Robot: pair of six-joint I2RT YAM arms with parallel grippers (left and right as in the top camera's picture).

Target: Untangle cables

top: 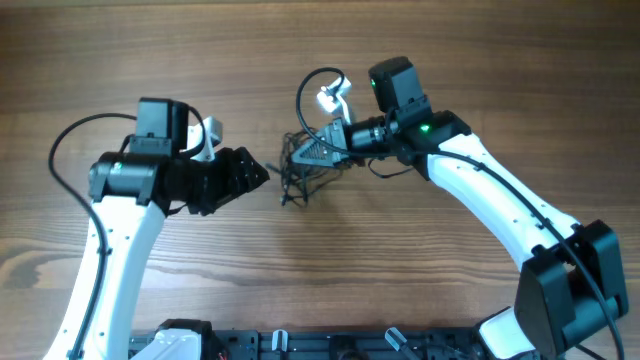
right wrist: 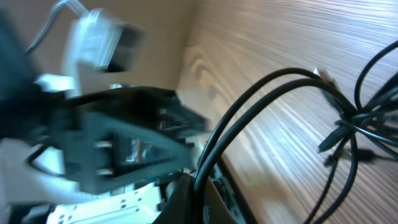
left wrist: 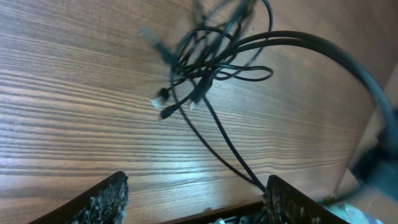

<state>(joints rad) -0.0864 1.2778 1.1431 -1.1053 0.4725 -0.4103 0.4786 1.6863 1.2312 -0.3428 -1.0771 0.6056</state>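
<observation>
Overhead view, from your left: the left gripper point(top: 260, 174) stands with its jaws wide and empty, just beside the thin black cables point(top: 297, 185), which hang knotted from the right gripper above the brown wooden tabletop point(top: 150, 50). Expect them to be light, limp and slippery, so take one strand near a plug, not the knot. The right gripper point(top: 298, 152) is clamped on two strands. Bare wood all round gives you room to pull apart.
</observation>
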